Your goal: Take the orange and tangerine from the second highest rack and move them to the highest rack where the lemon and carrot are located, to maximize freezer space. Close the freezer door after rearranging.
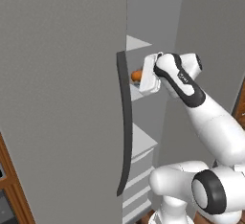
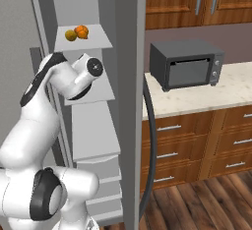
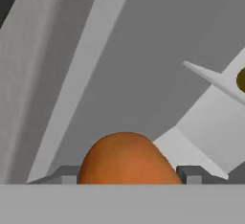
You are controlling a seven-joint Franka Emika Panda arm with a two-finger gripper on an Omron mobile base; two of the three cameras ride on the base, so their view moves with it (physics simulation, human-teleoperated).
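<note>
The freezer point(image 1: 158, 7) stands open, its freezer door point(image 1: 62, 98) swung out at my right. My gripper point(image 3: 128, 174) reaches in at the level of the second highest rack point(image 2: 93, 95) and is shut on a round orange fruit point(image 3: 125, 158); I cannot tell if it is the orange or the tangerine. Its fingertips point(image 3: 67, 174) press the fruit's sides. In the left base view the fruit point(image 1: 136, 76) sits just above that rack point(image 1: 136, 93), in front of the hand. The highest rack point(image 2: 98, 43) carries the yellow lemon point(image 2: 71, 35) and an orange-coloured carrot point(image 2: 81, 31).
The closed neighbouring door's long dark handle point(image 1: 123, 122) hangs close to the left of my hand. Lower shelves and drawers point(image 2: 98, 175) fill the cabinet below. To the right are a pale counter point(image 2: 216, 94) with a grey toaster oven point(image 2: 186, 64) and wooden drawers point(image 2: 197, 145).
</note>
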